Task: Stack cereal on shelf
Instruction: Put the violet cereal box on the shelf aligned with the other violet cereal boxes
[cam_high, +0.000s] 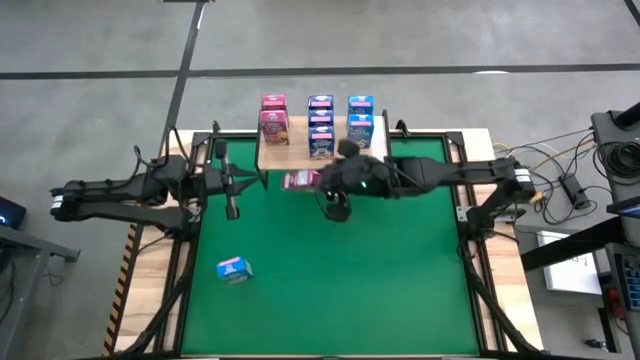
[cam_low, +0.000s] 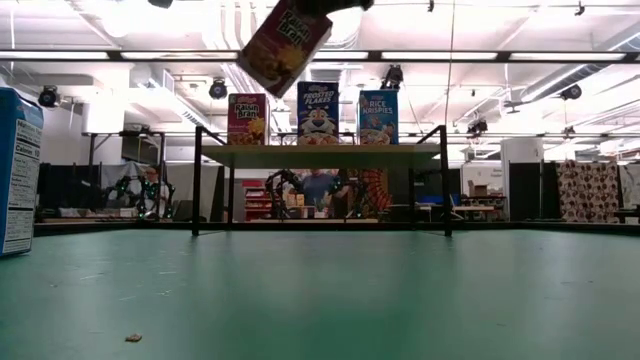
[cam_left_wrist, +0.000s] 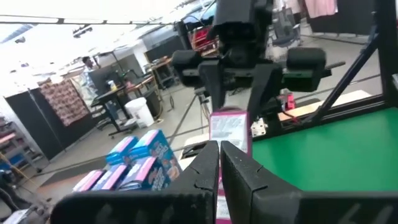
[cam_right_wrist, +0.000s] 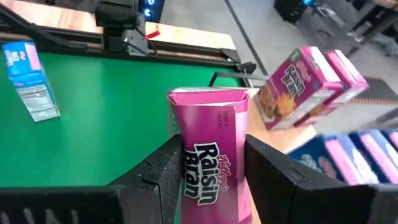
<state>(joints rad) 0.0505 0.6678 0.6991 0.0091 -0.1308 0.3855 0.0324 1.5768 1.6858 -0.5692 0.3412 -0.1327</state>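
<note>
A pink Raisin Bran cereal box (cam_right_wrist: 211, 162) hangs high over the green mat, just in front of the shelf (cam_low: 320, 155), with my right gripper (cam_right_wrist: 214, 146) shut on it. The shelf, a wood plank on black legs at the mat's far edge, carries pink boxes (cam_high: 272, 118) on the left and blue boxes (cam_high: 320, 125) (cam_high: 360, 118) beside them, standing on their bases. A blue box (cam_high: 233, 268) stands on the mat near the front left. My left gripper (cam_left_wrist: 219, 162) is shut with nothing in it, level, left of the held box. My right gripper pinches the pink box's two opposite side faces (cam_right_wrist: 186, 155) between its two fingers (cam_right_wrist: 163, 168), with the printed face toward the wrist camera. The fingers come from the table's right, slanting down, and lie along the box. The box (cam_low: 283, 45) is lifted clear and tilted.
The green mat (cam_high: 340, 290) lies open in the middle and on the right. Black frame bars (cam_high: 470, 250) run along both sides of the mat. Cables and equipment (cam_high: 600, 180) sit off the table's right edge. Beyond the shelf, people show in the room.
</note>
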